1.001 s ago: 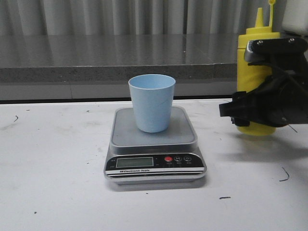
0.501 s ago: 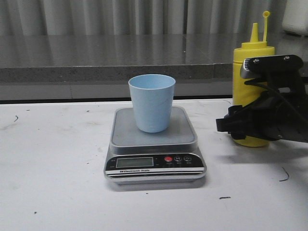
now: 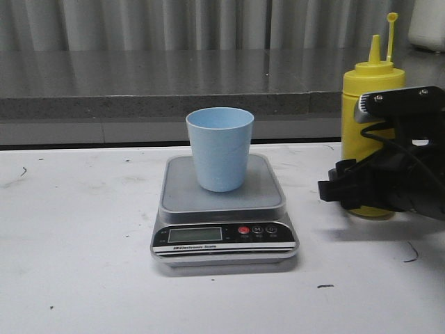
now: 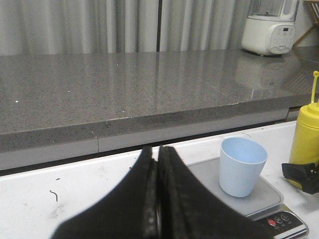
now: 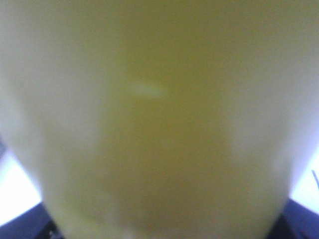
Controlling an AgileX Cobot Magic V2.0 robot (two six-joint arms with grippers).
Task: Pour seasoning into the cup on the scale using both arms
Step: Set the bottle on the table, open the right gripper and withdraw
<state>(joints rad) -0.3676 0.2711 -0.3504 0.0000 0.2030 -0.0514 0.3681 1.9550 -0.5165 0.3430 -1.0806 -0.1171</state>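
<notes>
The light blue cup [image 3: 220, 149] stands upright on the grey platform of the silver scale [image 3: 222, 209] at the table's middle. The yellow seasoning bottle [image 3: 372, 90] stands upright to the right of the scale, cap off and hanging on its tether. My right gripper [image 3: 358, 195] is shut around the bottle's lower body; the bottle fills the right wrist view [image 5: 159, 119]. My left gripper [image 4: 158, 154] is shut and empty, to the left of the cup [image 4: 241, 167] and scale [image 4: 269, 191]. It is out of the front view. The bottle [image 4: 306, 134] also shows in the left wrist view.
A grey stone counter ledge [image 3: 174, 90] runs behind the white table [image 3: 76, 243]. A white blender [image 4: 271, 25] stands on that counter at the far right. Curtains hang behind.
My right gripper has come down with the bottle, from raised at the right edge to low by the table, shifting left then slightly right. The cup and scale have not moved.
</notes>
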